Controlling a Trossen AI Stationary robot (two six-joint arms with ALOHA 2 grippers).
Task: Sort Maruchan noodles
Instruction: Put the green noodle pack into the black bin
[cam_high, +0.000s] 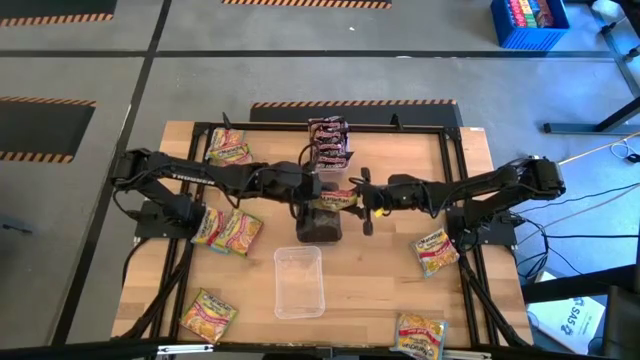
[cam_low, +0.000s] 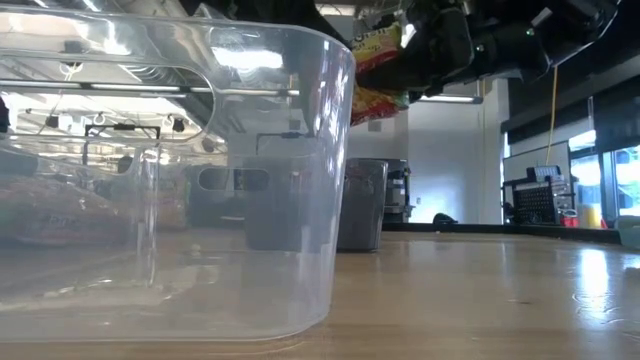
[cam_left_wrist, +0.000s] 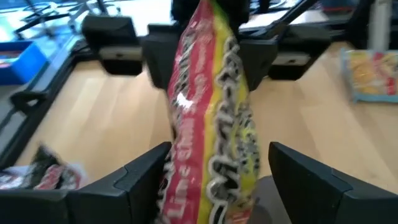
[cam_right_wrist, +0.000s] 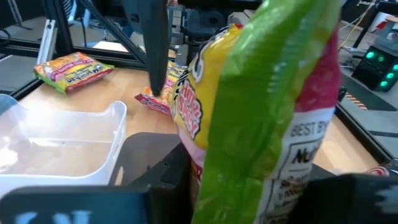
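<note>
Two tools meet over the desk's middle: right tool (cam_high: 367, 203) grips one noodle packet (cam_high: 338, 199), probably for handover, left tool (cam_left_wrist: 211, 180) open around it.

we see one yellow-pink-and-green packet (cam_high: 338, 199) held aloft at the table's centre, hanging upright. dark brown-red packets (cam_high: 329, 142) stand stacked at the far centre. yellow-pink packets lie flat: two far left (cam_high: 228, 148), two mid left (cam_high: 228, 230), one near left (cam_high: 207, 315), one right (cam_high: 435, 250), one near right (cam_high: 420, 335).
</note>
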